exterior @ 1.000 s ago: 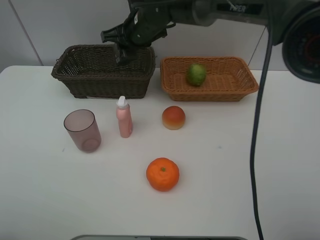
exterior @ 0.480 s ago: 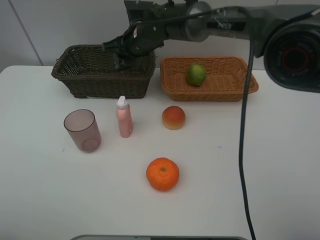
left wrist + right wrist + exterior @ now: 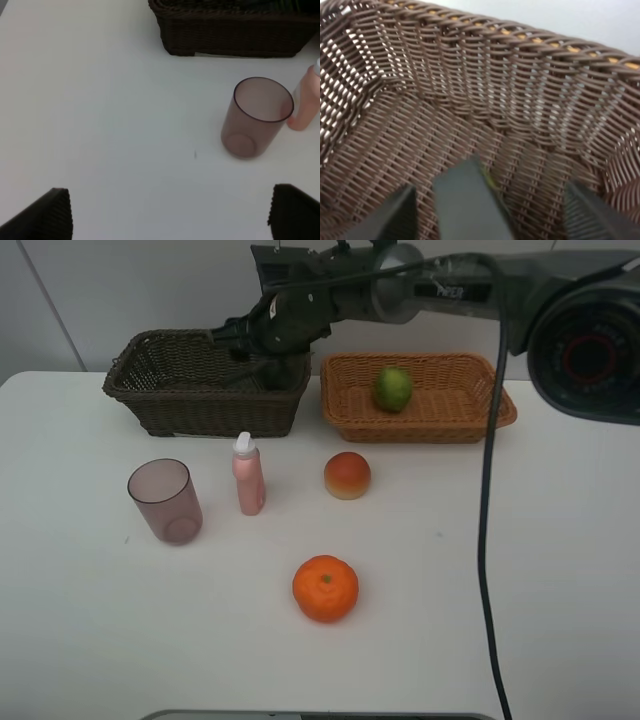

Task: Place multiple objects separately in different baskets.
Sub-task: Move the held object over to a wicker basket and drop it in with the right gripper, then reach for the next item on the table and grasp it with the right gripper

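Right jaws released inside the dark brown basket [image 3: 200, 410], far left; left jaws spread wide, empty.

From high up you see the lime [image 3: 393, 388] in the orange-tan basket [image 3: 430, 426], far right, with cup [image 3: 165, 501], pink bottle [image 3: 248, 476], peach [image 3: 347, 475] and tangerine [image 3: 325, 588] nearer on the white worktop [image 3: 570, 620] below a pale wall. Your left wrist camera catches only cup, bottle and brown basket. Your right wrist camera shows a blurred dark bottle [image 3: 467, 202] loose between the jaws.
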